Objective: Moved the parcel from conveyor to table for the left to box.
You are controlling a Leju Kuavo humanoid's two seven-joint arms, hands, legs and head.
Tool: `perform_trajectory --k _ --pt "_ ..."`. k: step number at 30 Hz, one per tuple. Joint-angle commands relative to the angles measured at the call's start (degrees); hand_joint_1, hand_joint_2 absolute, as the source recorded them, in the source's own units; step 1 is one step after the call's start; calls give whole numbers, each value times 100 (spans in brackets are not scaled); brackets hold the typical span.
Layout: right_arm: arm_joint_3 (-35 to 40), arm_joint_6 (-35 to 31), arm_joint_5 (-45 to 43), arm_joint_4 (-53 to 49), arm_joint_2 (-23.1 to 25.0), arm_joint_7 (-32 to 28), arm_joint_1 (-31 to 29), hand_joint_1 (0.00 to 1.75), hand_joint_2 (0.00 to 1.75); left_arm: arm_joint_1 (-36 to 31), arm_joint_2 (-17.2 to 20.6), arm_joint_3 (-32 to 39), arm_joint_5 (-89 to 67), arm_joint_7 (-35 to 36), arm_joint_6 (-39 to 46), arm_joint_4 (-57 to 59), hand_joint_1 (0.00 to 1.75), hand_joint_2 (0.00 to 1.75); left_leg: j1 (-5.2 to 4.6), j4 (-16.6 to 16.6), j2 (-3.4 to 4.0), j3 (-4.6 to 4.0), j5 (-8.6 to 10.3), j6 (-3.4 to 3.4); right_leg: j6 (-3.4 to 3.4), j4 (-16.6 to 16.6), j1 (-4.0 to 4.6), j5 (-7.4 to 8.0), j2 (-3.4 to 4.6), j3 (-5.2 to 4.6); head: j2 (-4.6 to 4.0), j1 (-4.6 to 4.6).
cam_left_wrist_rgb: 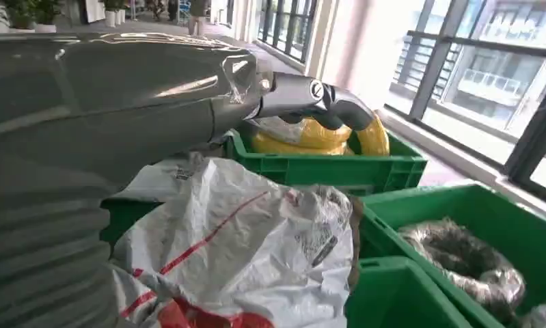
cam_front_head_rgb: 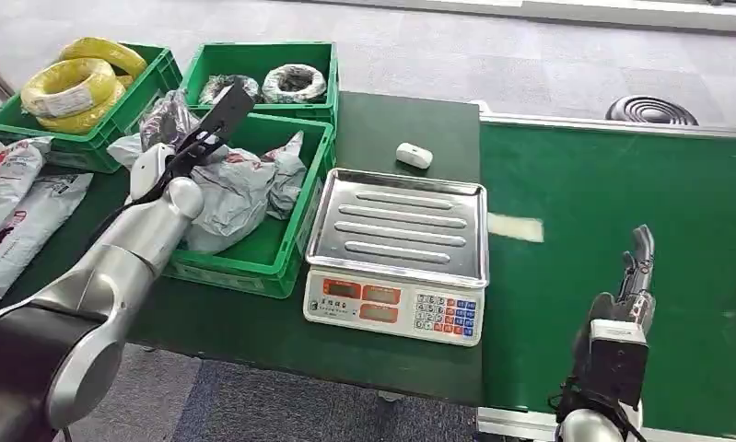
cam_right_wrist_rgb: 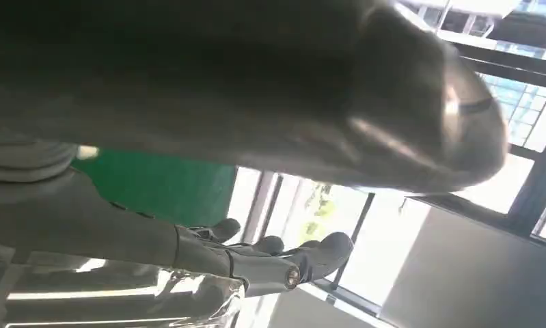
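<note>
Your left hand hovers with straight fingers, holding nothing, over crinkled grey plastic parcels in the green ribbed crate at ten o'clock. Your right hand, fingers extended and empty, sits above the smooth green conveyor at four o'clock.

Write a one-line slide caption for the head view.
Left hand over a green crate of grey parcels; right hand open above the conveyor, scale between.

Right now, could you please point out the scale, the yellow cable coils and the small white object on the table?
scale [cam_front_head_rgb: 396, 224], head view, middle of its steel tray.
yellow cable coils [cam_front_head_rgb: 69, 85], head view, top coil's rim.
small white object [cam_front_head_rgb: 414, 155], head view, its centre.
</note>
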Motion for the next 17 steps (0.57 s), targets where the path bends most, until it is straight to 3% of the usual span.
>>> perform_trajectory --k 1,5,8,9,10,11,13,17 --pt "-30 -64 -19 -89 45 90 384 0 0 1555 -285 1473 2205 -3250 1014 -2859 0 175 -3 -17 -5 15 3 0 -2 -15 -2 0 -8 15 0 0" --pt "-226 160 -345 -64 -79 -93 606 0 0 4344 193 759 3367 -4086 572 -6927 0 175 -10 -40 20 46 -5 3 -1 -34 -9 -2 17 34 0 2" --pt "-530 288 -442 -365 -11 -186 955 0 0 6097 371 801 3944 -4625 522 -8015 0 175 -16 -51 82 72 -31 -2 -2 -38 -15 -7 84 40 0 2" --pt "-673 317 -426 -503 75 -227 1109 0 0 6724 312 971 4202 -4976 596 -8201 0 175 -15 -38 90 65 -46 -3 -6 -24 -13 -17 87 31 0 0" --pt "-775 401 -460 -622 92 -293 1234 0 0 7356 215 1170 5009 -5191 157 -8385 0 175 -21 -42 111 81 -59 -2 -7 -23 -20 -27 108 34 0 -2" --pt "-816 417 -466 -658 89 -321 1269 0 175 7556 173 1227 5047 -5191 106 -8491 0 175 -21 -60 132 111 -74 -5 -13 -38 -19 -35 128 60 0 2" --pt "-903 454 -464 -723 71 -427 1316 0 175 7915 7 1317 5172 -5191 -26 -8409 0 175 -15 -32 118 86 -89 -2 -10 -18 -13 -52 116 39 0 -2" --pt "-915 476 -445 -713 89 -416 1278 0 175 7782 -56 1290 5123 -5175 15 -8307 0 175 -3 -7 71 52 -93 -1 -3 -6 -2 -76 72 24 0 -2"
